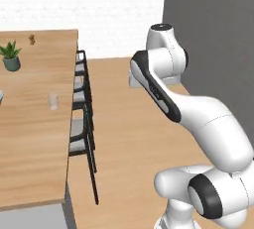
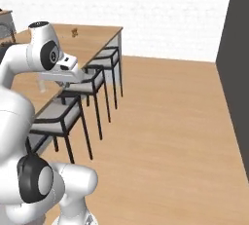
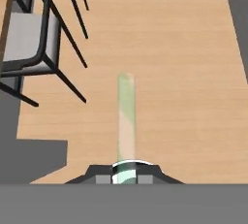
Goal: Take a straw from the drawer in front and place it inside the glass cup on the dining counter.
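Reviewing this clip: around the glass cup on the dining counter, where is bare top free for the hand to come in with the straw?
Bare wood surrounds the glass cup on the dining counter, widest toward the near end. The potted plant stands well beyond. The chairs crowd the counter's edge. The gripper holds the straw over open floor.

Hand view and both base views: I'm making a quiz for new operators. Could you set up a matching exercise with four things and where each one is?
Things:
1. straw
2. glass cup
3. potted plant
4. chairs

Places:
A. far end of the dining counter
B. clamped in the gripper
C. tucked along the counter's edge
D. middle of the counter

Pairs: 1-B, 2-D, 3-A, 4-C
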Robot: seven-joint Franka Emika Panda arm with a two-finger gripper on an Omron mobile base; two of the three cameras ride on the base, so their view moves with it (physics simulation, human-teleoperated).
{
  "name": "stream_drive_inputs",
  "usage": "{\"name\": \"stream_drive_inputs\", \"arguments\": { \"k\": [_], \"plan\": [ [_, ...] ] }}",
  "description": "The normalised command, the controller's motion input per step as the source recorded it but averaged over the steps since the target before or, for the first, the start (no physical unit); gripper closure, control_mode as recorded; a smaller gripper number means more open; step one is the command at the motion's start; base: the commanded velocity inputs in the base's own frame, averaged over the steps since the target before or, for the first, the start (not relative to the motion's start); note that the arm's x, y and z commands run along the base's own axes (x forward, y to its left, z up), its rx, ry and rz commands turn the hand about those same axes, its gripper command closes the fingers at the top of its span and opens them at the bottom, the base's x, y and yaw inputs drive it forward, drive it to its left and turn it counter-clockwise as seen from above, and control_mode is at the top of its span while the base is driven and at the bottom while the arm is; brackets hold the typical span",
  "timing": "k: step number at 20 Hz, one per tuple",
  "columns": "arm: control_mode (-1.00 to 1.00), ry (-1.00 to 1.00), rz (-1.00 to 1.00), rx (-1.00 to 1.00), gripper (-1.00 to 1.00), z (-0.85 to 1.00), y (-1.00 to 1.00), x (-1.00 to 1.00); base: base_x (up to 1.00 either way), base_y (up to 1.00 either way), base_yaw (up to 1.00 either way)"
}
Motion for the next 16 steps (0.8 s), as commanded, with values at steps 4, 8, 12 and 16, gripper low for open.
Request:
{"name": "stream_drive_inputs", "arguments": {
  "k": [4, 8, 12, 16],
  "plan": [
    [1.0, 0.0, 0.0, 0.0, 1.0, 0.0, 0.0, 0.0, 0.69, -0.42, 0.57],
    [1.0, 0.0, 0.0, 0.0, 1.0, 0.0, 0.0, 0.0, 0.68, -0.42, 0.57],
    [1.0, 0.0, 0.0, 0.0, 1.0, 0.0, 0.0, 0.0, 0.64, -0.44, 0.57],
    [1.0, 0.0, 0.0, 0.0, 1.0, 0.0, 0.0, 0.0, 0.53, -0.5, 0.57]
  ]
}}
